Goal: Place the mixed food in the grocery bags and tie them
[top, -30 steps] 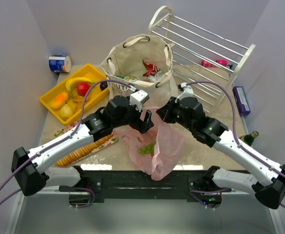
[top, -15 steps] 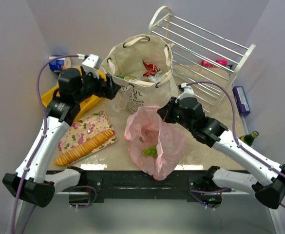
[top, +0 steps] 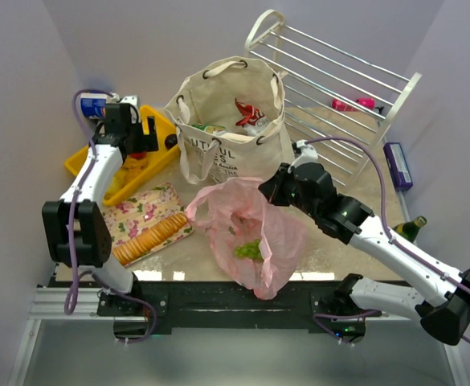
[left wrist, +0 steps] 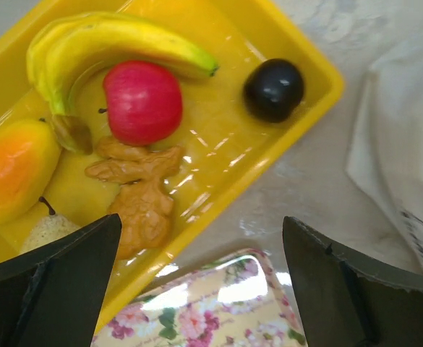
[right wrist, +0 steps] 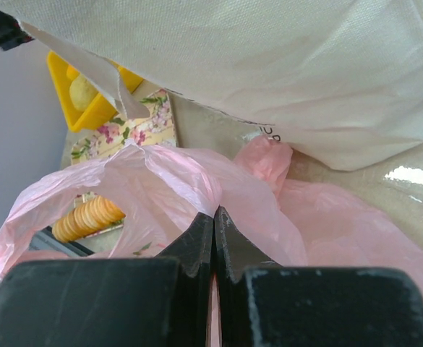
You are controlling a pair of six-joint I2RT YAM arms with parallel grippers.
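- Right, the left gripper (left wrist: 202, 220) hangs over the yellow tray (left wrist: 319, 72), jaws spread wide and holding nothing. The red apple (left wrist: 142, 101) lies off to one side of the gap, not between the fingers.
- First risk: a straight drop from here would likely land the fingers on the tray's near wall and the brown knobbly piece (left wrist: 139, 188). That could shove or tip the tray.
- Second risk: the apple is tucked into the curve of the banana (left wrist: 124, 40), touching it. A finger could catch the banana, and a smooth round apple may squirt out of a shallow pinch.
- Third risk: the right gripper (right wrist: 213, 217) is clamped tight on the rim of the pink plastic bag (top: 251, 225). If that thin film slips, the mouth collapses and nothing drops in.
- Yellow tray: it holds the banana, the apple, an orange-yellow fruit (left wrist: 12, 170), and a dark round fruit (left wrist: 272, 89) alone in the corner nearest the tote.
- Pink plastic bag: its mouth is held open, with green grapes (top: 248, 251) at the bottom. It lies just in front of the canvas tote (top: 218, 153).
- Canvas tote: it stands upright and open with a red packet (top: 247, 112) showing inside. I cannot make out the rest.
- Floral tray (left wrist: 211, 311): it carries a long loaf of bread.
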